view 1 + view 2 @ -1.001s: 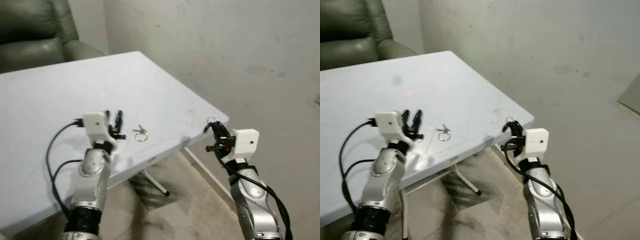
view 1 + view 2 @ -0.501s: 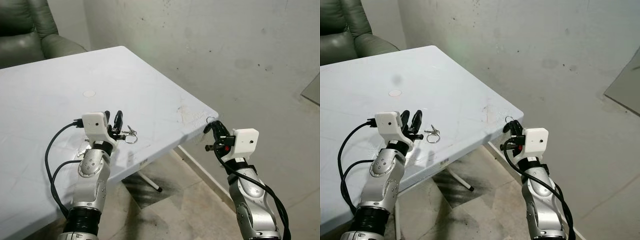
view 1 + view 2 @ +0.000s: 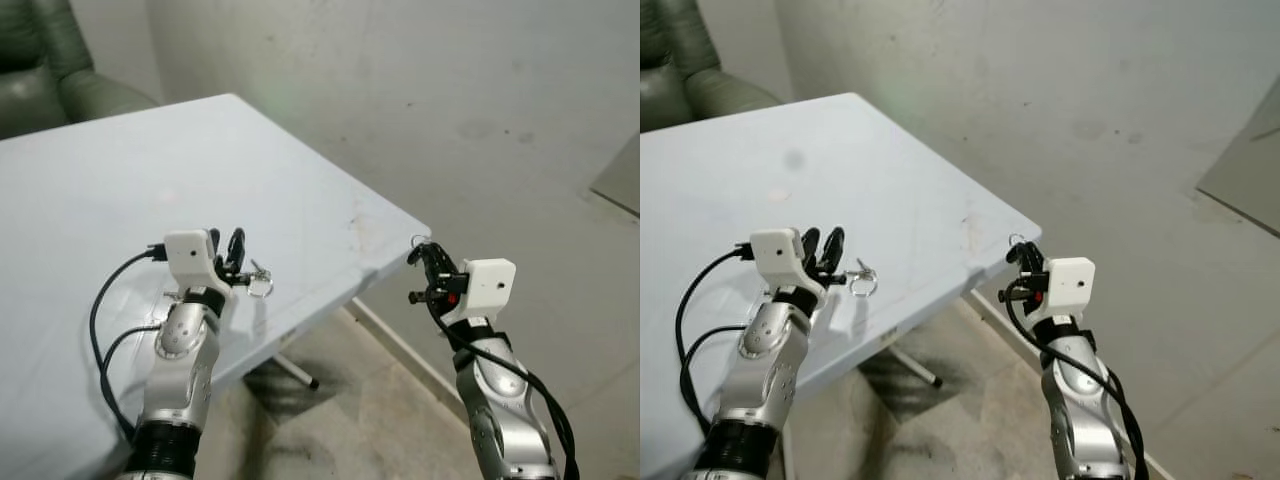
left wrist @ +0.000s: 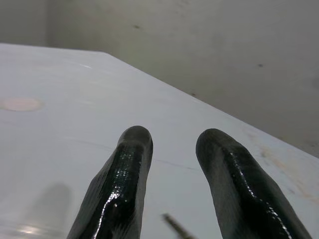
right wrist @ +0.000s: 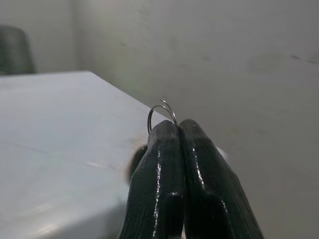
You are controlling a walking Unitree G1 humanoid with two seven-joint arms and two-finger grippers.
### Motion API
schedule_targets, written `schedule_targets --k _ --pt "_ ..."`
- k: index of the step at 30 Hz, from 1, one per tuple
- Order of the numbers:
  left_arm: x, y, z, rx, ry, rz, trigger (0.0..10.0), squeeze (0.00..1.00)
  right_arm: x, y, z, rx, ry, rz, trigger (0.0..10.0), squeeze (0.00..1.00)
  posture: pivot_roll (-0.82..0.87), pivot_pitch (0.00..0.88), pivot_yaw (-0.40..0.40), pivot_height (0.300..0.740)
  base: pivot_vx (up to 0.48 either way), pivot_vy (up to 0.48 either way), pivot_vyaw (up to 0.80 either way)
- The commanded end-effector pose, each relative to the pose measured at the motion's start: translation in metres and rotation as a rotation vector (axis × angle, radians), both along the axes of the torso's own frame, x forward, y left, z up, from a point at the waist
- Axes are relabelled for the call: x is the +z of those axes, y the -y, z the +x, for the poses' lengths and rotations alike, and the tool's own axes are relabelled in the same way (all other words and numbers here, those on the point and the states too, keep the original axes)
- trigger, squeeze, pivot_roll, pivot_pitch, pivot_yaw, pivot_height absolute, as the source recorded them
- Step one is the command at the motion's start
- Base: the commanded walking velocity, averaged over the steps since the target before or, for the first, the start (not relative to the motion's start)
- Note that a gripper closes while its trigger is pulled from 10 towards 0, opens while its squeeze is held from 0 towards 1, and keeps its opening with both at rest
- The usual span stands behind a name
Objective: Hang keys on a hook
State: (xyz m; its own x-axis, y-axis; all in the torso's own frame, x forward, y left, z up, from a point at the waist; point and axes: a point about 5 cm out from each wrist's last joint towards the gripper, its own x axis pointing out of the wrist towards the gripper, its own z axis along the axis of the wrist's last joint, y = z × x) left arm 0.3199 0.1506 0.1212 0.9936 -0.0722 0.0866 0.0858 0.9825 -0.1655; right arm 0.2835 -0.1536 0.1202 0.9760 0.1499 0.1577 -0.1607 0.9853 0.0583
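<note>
A set of keys on a ring (image 3: pixel 258 283) lies on the white table (image 3: pixel 120 180), near its front edge. My left gripper (image 3: pixel 226 248) hovers just beside the keys, fingers open and empty. In the left wrist view the two fingers (image 4: pixel 128 164) stand apart over the tabletop, and a key tip (image 4: pixel 174 226) pokes in below them. My right gripper (image 3: pixel 421 256) is raised off the table's corner, in front of the grey wall. It is shut on a thin wire key ring (image 5: pixel 160 112) that sticks up above the fingertips (image 5: pixel 169 134).
A green armchair (image 3: pixel 50 70) stands behind the table at the far left. The bare grey wall (image 3: pixel 450 90) runs along the right. A table leg (image 3: pixel 295 372) meets the tiled floor (image 3: pixel 350 420) between my arms.
The camera has swung to the right, so the table, armchair and keys have slid left in the picture. The keys now lie closer to my left gripper. Both grippers have kept their fingers as they were.
</note>
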Motion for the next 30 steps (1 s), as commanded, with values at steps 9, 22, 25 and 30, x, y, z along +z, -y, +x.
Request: schedule_targets --k 9,22,25,30 --pt "0.0024 0.0028 -0.0003 0.009 -0.014 -0.01 10.0 0.0 0.0056 0.003 0.0006 -0.016 0.009 0.005 10.0 0.0 0.11 0.0 -0.077 0.736 0.0 0.0 -0.74" --pt "0.0001 0.0034 -0.0013 0.012 -0.041 -0.002 10.0 0.0 0.0072 0.003 0.0015 -0.028 0.009 0.009 10.0 0.0 0.11 0.0 -0.077 0.736 0.0 0.0 -0.74" --pt "-0.0004 0.004 -0.0019 0.01 -0.045 0.005 10.0 0.0 0.0077 0.004 0.0019 -0.031 0.009 0.009 10.0 0.0 0.11 0.0 -0.077 0.736 0.0 0.0 -0.74" --pt "-0.001 0.0047 -0.0023 0.009 -0.051 0.008 10.0 0.0 0.0084 0.0041 0.002 -0.036 0.009 0.01 10.0 0.0 0.11 0.0 -0.076 0.736 0.0 0.0 -0.74"
